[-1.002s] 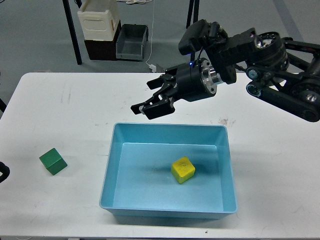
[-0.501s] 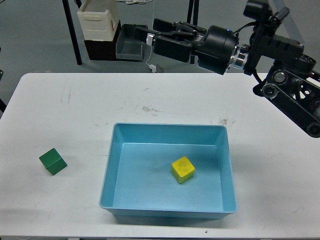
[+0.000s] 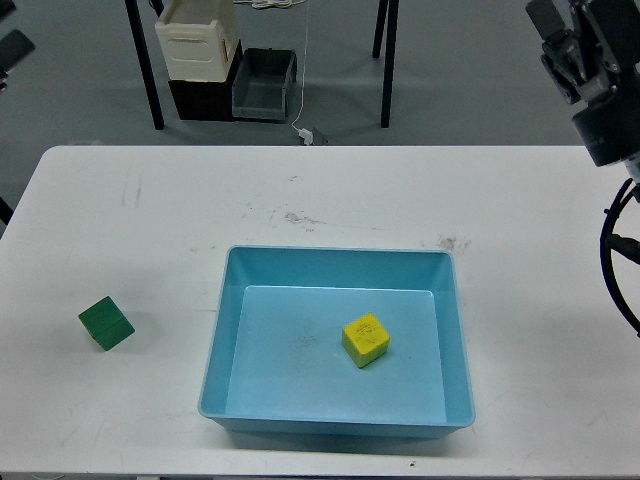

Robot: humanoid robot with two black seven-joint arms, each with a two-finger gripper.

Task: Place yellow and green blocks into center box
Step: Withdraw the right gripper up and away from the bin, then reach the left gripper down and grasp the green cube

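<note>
The yellow block (image 3: 366, 339) lies inside the blue box (image 3: 222, 330), right of the middle of its floor. The green block (image 3: 106, 323) sits tilted on the white table (image 3: 150, 220), left of the box and well apart from it. The dark end of my right arm (image 3: 585, 70) is raised in the top right corner, far from both blocks; its fingers cannot be told apart. Only a small dark part of my left arm (image 3: 12, 46) shows at the top left edge: the two fingertips of its gripper. Nothing is held in view.
Beyond the table's far edge stand a cream crate on a dark one (image 3: 198, 40), a grey bin (image 3: 264, 84), black stand legs (image 3: 146, 70) and a hanging white cable (image 3: 302, 90). A black cable (image 3: 608, 260) loops at the right edge.
My right arm has swung up and right, from over the box's far edge to the top right corner. The dark left-arm part has risen along the left edge. Both blocks stayed put.
</note>
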